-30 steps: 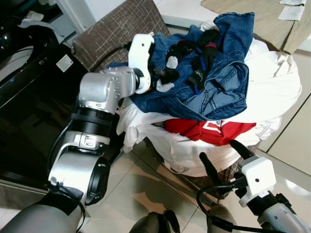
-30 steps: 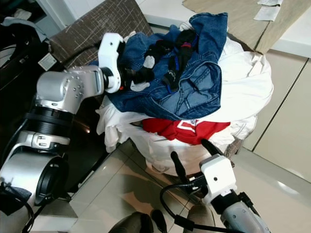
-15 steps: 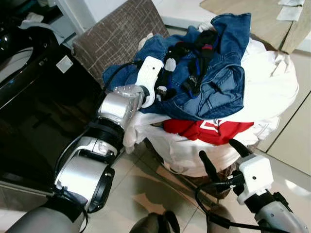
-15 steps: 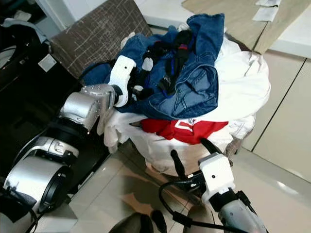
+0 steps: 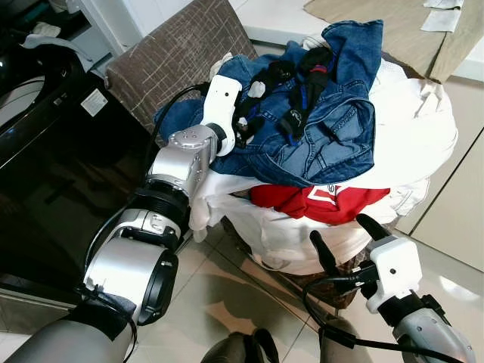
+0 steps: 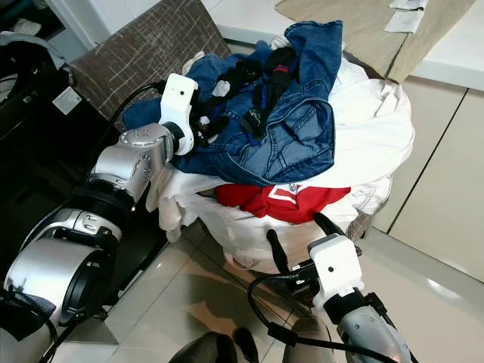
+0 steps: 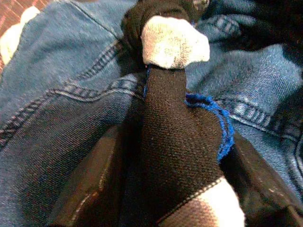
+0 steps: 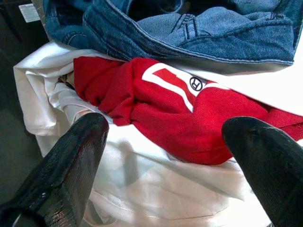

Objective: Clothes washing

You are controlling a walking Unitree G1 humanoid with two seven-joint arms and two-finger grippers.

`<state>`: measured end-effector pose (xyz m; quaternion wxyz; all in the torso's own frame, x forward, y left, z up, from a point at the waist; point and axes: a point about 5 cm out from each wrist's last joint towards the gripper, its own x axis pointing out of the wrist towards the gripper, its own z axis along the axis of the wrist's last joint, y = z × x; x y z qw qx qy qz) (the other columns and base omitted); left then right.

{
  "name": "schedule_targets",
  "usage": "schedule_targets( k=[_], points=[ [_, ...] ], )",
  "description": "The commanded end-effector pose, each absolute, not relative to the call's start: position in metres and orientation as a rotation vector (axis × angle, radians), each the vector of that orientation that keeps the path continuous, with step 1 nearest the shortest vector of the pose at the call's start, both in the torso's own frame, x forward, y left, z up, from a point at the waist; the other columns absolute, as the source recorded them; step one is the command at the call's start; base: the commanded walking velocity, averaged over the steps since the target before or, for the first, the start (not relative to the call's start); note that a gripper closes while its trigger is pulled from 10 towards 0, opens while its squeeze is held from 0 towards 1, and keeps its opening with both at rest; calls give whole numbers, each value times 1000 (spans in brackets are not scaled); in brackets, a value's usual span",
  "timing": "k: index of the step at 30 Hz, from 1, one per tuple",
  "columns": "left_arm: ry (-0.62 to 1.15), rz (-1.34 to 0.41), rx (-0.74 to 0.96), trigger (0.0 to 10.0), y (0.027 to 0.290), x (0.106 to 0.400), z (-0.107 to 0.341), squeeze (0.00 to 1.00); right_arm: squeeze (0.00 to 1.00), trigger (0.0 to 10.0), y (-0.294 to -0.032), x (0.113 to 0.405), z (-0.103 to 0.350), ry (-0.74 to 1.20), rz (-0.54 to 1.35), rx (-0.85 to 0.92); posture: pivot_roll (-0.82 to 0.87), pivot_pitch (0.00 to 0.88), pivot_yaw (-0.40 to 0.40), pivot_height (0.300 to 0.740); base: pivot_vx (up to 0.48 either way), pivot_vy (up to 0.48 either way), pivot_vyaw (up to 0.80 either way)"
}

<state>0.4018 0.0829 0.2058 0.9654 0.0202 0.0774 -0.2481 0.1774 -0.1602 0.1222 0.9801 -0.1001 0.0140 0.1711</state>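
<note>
A laundry basket (image 5: 342,286) overflows with white cloth (image 5: 412,128), a red garment (image 5: 318,203) and blue jeans (image 5: 333,140) on top. Black socks (image 5: 296,91) with grey toes lie tangled on the jeans. My left gripper (image 5: 246,130) reaches into the left side of the pile. In the left wrist view it is open around a black sock (image 7: 177,142) with a grey toe, which lies between the fingers (image 7: 90,189) on the denim. My right gripper (image 5: 339,228) hangs low in front of the basket, open and holding nothing, pointing at the red garment (image 8: 189,113).
A black washing machine (image 5: 45,151) stands at the left, with a brown woven panel (image 5: 181,53) leaning behind the basket. A pale cabinet front (image 5: 454,204) is at the right. Glossy floor tiles (image 5: 227,302) lie below, and a beige rug (image 5: 401,23) lies beyond the basket.
My left arm has swung its elbow down and in, and the gripper stays on the socks at the pile's left side. The right gripper has hardly moved. The camera shifted slightly.
</note>
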Motion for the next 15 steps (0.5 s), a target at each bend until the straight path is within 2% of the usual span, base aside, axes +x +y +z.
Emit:
schedule_targets(
  k=[1, 9, 15],
  points=[
    [180, -457, 29, 0, 96, 402, 195, 0, 0, 10000, -157, 177, 118, 43, 353, -186, -394, 121, 269, 723, 0, 0, 0],
    [305, -494, 49, 0, 96, 394, 166, 0, 0, 10000, -162, 184, 113, 75, 328, -156, -372, 111, 244, 723, 0, 0, 0],
    [172, -493, -34, 0, 110, 391, 191, 0, 0, 10000, -170, 196, 114, 81, 272, -83, -350, 101, 231, 723, 0, 0, 0]
  ],
)
